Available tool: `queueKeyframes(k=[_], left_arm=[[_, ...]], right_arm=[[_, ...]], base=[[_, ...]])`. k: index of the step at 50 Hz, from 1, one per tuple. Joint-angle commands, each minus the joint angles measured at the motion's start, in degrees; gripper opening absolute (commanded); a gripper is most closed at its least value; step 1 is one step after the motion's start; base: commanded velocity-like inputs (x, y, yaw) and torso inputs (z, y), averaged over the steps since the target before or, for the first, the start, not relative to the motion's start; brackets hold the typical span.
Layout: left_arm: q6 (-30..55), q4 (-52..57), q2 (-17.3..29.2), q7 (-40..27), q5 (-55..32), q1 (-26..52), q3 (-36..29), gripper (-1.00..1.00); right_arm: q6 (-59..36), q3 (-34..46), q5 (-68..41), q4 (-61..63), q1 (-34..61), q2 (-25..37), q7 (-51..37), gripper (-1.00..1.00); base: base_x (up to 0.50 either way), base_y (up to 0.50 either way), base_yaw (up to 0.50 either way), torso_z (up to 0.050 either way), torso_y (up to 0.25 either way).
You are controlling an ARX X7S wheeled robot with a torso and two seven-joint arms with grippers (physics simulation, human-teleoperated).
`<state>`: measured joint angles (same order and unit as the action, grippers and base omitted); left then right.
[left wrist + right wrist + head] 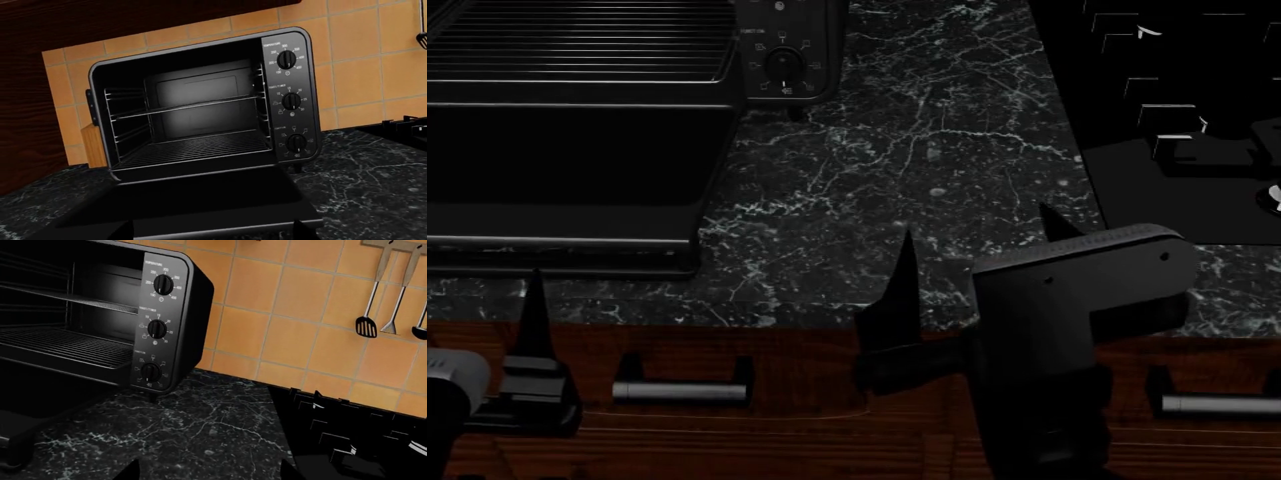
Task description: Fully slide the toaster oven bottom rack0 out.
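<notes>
The black toaster oven (200,105) stands on the dark marble counter with its door (193,200) folded down flat. The bottom rack0 (193,149), a silvery wire grid, lies inside on the lower level, its front rim at the oven mouth. A similar upper rack (187,107) sits above it. The oven (781,60), the bottom rack0 (574,45) and the door (561,170) also show in the head view. My left gripper (215,235) is open and empty, in front of the door's edge. My right gripper (974,222) is open and empty over the counter, right of the oven (160,325).
A black stovetop (347,435) lies right of the oven; it also shows in the head view (1174,110). Utensils (373,315) hang on the tiled wall. A wooden block (93,145) stands left of the oven. Drawer handles (681,392) run along the wooden cabinet front.
</notes>
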<state>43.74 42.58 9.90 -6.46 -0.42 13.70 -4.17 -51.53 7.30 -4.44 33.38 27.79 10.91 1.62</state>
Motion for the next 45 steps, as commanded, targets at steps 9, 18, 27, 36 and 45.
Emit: queueKeyframes(k=[9, 18, 27, 36, 45], left_arm=[[-2.17, 0.24, -7.63, 10.66, 10.17, -1.54, 3.46, 1.00], [-2.46, -1.08, -6.56, 9.44, 8.77, -0.81, 3.13, 1.00], [-2.51, -1.33, -5.81, 8.41, 7.99, -0.66, 2.67, 1.00], [-1.26, -0.47, -5.14, 7.83, 7.43, -0.58, 1.98, 1.00], [0.95, -0.78, -4.66, 7.41, 6.78, 0.93, 1.11, 1.00]], right_arm=[[1.28, -2.72, 7.65, 0.80, -2.92, -4.69, 6.18, 1.00], [1.72, -2.23, 7.51, -0.18, -2.12, -4.27, 5.43, 1.00], [1.77, -1.85, 7.11, -0.30, -1.91, -3.94, 4.98, 1.00], [1.85, -1.58, 6.60, 0.19, -2.11, -3.53, 4.74, 1.00], [1.61, -1.84, 6.00, 0.45, -2.12, -3.18, 4.48, 1.00]], base=[[0.02, 0.16, 0.00, 0.000, 0.000], [0.10, 0.50, 0.00, 0.000, 0.000], [0.11, 0.46, 0.00, 0.000, 0.000], [0.38, 0.03, 0.00, 0.000, 0.000], [0.22, 0.00, 0.00, 0.000, 0.000]])
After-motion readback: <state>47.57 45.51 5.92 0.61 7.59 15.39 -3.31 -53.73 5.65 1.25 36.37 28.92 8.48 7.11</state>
